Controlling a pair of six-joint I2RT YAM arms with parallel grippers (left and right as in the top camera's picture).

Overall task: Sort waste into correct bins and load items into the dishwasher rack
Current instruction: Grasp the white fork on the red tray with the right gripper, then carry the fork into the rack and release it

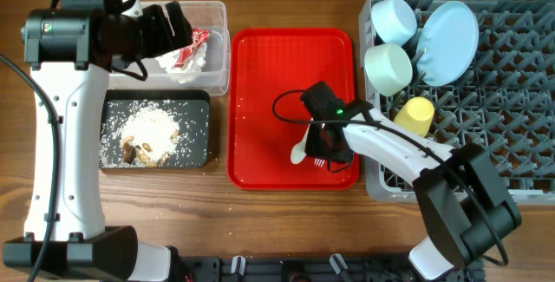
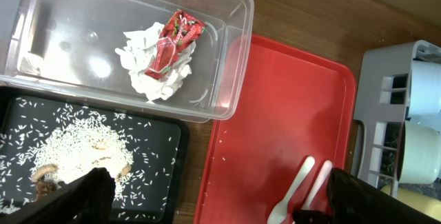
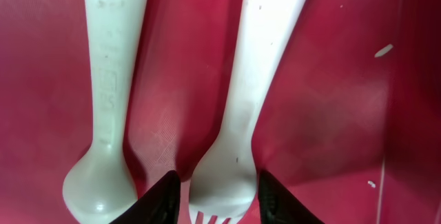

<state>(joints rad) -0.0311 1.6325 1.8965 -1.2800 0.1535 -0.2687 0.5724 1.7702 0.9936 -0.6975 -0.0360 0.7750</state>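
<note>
From above, the right tool (image 1: 326, 150) hangs low over the near right corner of the red tray (image 1: 260, 91). It covers most of a white fork (image 1: 319, 162), but little of the spoon (image 1: 297, 153) beside it. Only the fork's tines peep out, pointing toward the near edge of the desk (image 1: 260, 221).

The left wrist view shows what that hides: the fork's handle lies beside the spoon's, slanting across the tray. The left tool (image 2: 220, 189) gapes wide and holds nothing.

Up close in the right wrist view, the fork is matte and faintly speckled. Its long axis runs top to bottom with the tines lowest, and the spoon lies parallel on its left. Black fingers (image 3: 155, 200) straddle the fork's head, partly closed. Whether they pinch it I cannot tell.
</note>
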